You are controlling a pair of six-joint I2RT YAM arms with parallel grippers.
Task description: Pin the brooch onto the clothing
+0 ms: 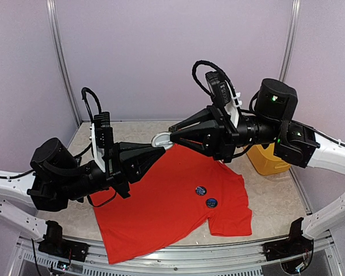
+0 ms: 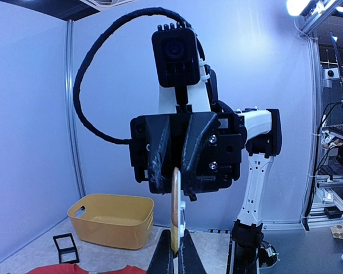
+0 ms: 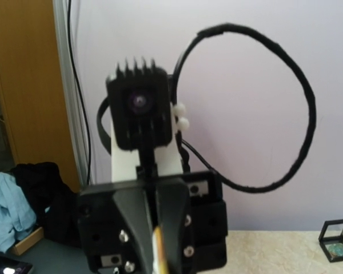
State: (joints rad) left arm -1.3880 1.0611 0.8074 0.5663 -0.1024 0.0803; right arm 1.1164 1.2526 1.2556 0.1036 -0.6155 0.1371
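The left fingers [image 2: 162, 258] grip the round brooch [image 1: 163, 139] edge-on; the right fingers [image 2: 160, 149], almost closed, seem to pinch its other edge.

A T-shirt [image 1: 161, 201] is lying on the table [image 1: 270, 195], with two badges [image 1: 200, 190] [image 1: 211, 202] sitting on its right half and a basket [image 1: 267, 161] standing behind it to the right. Above its back edge, the left gripper [image 1: 160, 148] and right gripper [image 1: 173, 135] are meeting at a brooch [image 1: 162, 139].

The beige, marble-patterned table [image 1: 276, 198] carries a red-orange T-shirt [image 1: 161, 201] spread flat, a yellow plastic basket [image 1: 267, 162] at the far right, and a small black-framed case [image 2: 64, 246] nearby.
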